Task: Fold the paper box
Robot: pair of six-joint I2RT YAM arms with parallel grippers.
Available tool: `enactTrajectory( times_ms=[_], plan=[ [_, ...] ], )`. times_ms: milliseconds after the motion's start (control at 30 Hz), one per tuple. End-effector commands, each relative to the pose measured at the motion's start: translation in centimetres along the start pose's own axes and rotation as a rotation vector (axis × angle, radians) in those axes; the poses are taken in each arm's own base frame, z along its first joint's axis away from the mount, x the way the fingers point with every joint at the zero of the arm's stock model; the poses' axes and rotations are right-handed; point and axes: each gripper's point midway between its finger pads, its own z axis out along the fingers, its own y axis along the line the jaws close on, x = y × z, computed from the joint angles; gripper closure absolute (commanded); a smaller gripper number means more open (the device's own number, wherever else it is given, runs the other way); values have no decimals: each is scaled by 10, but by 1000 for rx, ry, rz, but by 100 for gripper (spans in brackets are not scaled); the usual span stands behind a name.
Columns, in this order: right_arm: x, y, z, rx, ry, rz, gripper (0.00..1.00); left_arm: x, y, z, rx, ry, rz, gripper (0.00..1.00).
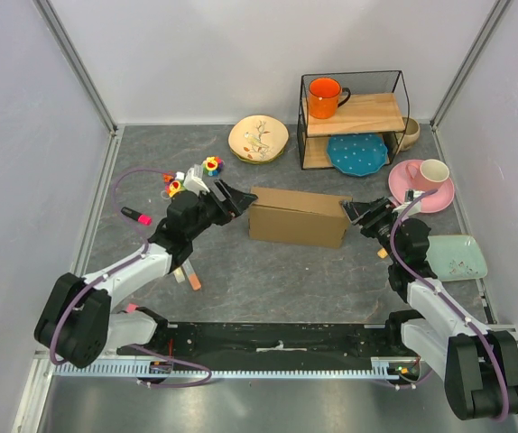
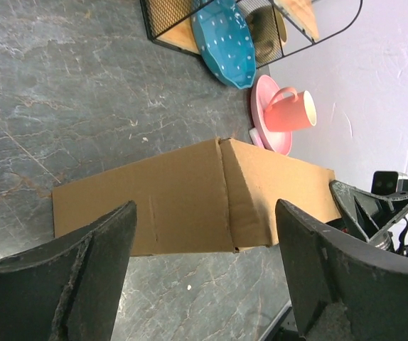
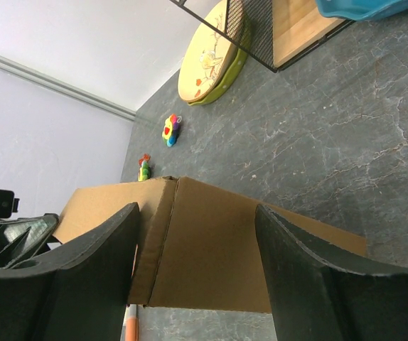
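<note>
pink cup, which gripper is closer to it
Right. The right gripper sits at the paper box's right end, near the pink cup; the left gripper at its left end.

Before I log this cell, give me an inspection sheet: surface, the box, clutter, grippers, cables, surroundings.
Surface: dark grey stone-look table.
Job's things: brown paper box mid-table, looks folded into shape.
Clutter: wire shelf with orange mug and blue plate; cream plate; pink cup on saucer; green dish; small toys; pink marker.
Grippers: left gripper open and closing at the left end of the paper box, right gripper holding its right end.
Cables: purple cable along each arm, one looping over the table at left.
Surroundings: pale walls, metal frame posts.
</note>
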Motion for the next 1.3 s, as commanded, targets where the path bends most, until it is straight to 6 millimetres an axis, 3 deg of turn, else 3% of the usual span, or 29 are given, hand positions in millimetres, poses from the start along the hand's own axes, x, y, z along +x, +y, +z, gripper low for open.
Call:
enactTrajectory(
  times_ms=[0,300,567,767,1133,1267],
  plan=[
    [44,-79,-20,290,145,-16,29,5,-9,4,75,26,-60,16],
    [48,-81,-23,295,153,-20,29,16,10,9,93,50,-155,22],
    [53,-89,-29,318,160,-24,29,50,52,12,33,113,-229,28],
    [49,-86,-28,313,152,-25,29,67,71,9,7,130,-260,37],
    [-3,-10,-4,142,65,36,23,55,65,12,-15,117,-196,38],
    [-8,-2,-2,107,60,50,23,53,63,14,-16,122,-186,38]
  ],
)
